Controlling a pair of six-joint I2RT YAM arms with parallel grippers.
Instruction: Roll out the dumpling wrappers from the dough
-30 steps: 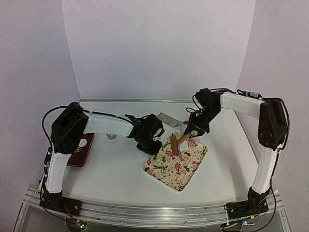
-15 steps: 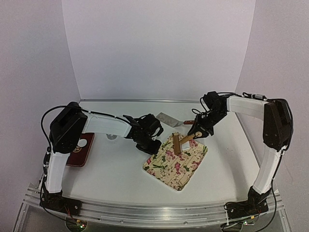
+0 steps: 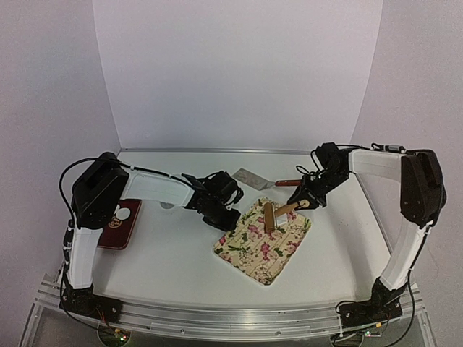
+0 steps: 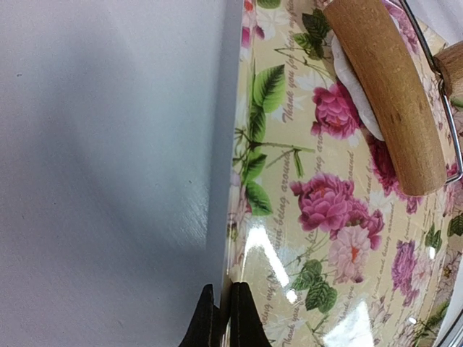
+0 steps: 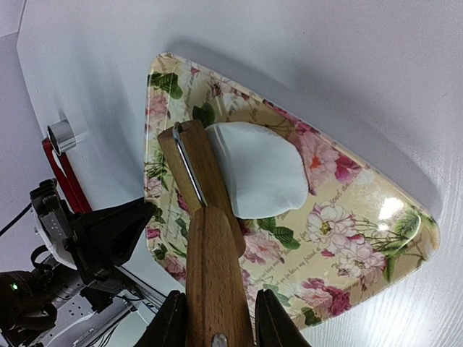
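The right gripper (image 3: 304, 203) is closed partway around the wooden handle of the roller (image 3: 270, 216) and holds it firmly. A second ago this hand was higher and more to the left. It has now pulled back to the right and gone lower, so the handle lies flatter.

The round part of the roller rests on the dough (image 5: 257, 170), a flat white piece with its near edge under the roller. The dough lies on the flowery board (image 3: 264, 253), at the far end of it.

The left gripper (image 3: 230, 220) is closed with the board's edge between its fingers. Its tips sit right at the left edge of the board. It has hardly moved.

Behind the board a metal spatula (image 3: 253, 178) lies on the table (image 3: 166, 253). More of its handle shows now.

Far to the left, a round white dumpling wrapper (image 3: 124, 214) lies on a dark red tray (image 3: 116, 235). A small metal ring (image 5: 61, 134) stands just beside that tray.
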